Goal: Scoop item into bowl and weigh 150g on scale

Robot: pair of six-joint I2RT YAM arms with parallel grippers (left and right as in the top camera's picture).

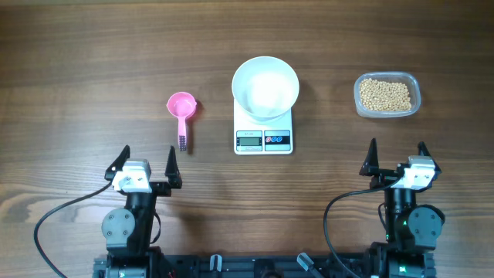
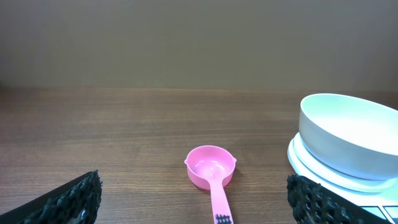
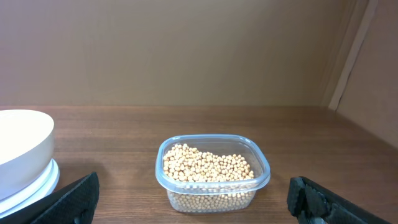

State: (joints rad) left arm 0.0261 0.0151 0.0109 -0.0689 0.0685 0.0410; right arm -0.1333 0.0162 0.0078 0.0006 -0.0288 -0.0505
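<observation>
beans [image 1: 386, 95]: in clear container [image 1: 419, 96], right of the scale; loose, light, roll easily, need scooping
scoop [image 1: 182, 106]: on tabletop, light stiff plastic; grab by the handle
bowl [image 1: 265, 86]: empty, on scale [image 1: 263, 140]
left gripper [image 1: 147, 157]: fingers wide apart, empty
right gripper [image 1: 397, 148]: fingers wide apart, empty

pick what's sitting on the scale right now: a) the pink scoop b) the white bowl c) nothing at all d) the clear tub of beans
B: the white bowl sits on the scale, while the pink scoop lies on the table beside it and the beans are in the clear container on the other side.
</observation>
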